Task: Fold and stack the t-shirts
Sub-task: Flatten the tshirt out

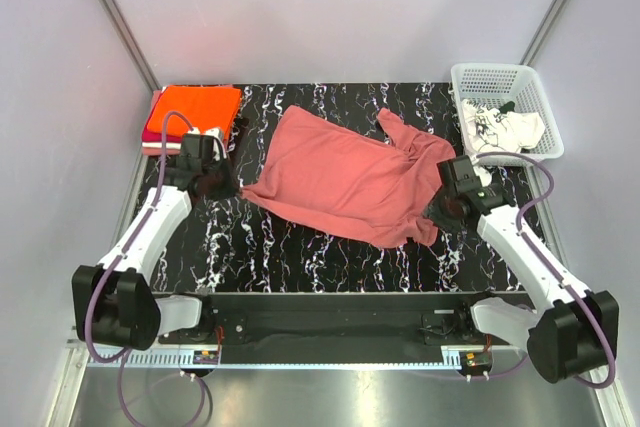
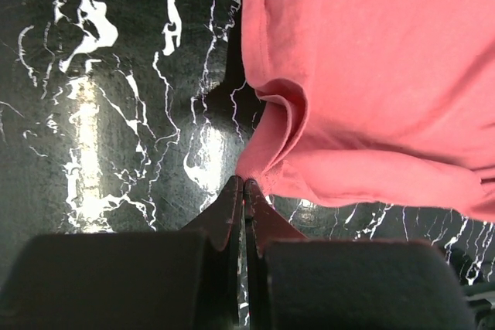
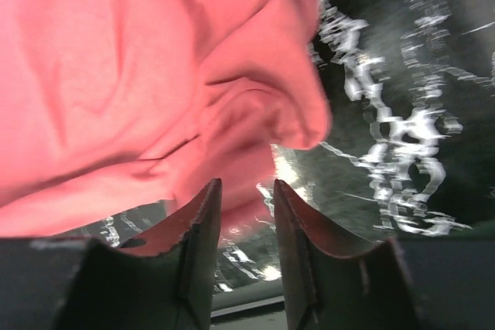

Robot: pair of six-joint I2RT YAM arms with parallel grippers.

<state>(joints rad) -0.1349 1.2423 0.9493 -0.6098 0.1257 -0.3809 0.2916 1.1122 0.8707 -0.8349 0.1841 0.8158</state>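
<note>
Of the magenta t-shirt [image 1: 150,139] we see only a thin edge, because the folded orange t-shirt [image 1: 195,110] lies on top of it at the far left corner of the bench [image 1: 300,247]. The white t-shirt [image 1: 505,129] with black print is crumpled inside the basket [image 1: 490,74] at the far right. Its shape is hard to read there, and the right arm [image 1: 520,247] covers the place below the basket's near corner.

The right wrist view is blurred, so the bench pattern smears and the cloth edges are soft. In both wrist views the rose-red t-shirt [image 1: 350,182] is cut off by the frame.

This rose-red t-shirt lies spread and wrinkled in the middle of the bench, between the two arms. Its left corner is drawn to a point that runs into the tips of the left jaws. These are pressed together and pinch the cloth there, at the end of the left arm [image 1: 150,232].

The right jaws stand apart, and we see bare bench through the gap. A rounded fold of the shirt [image 3: 255,106] reaches in between their tips.
</note>
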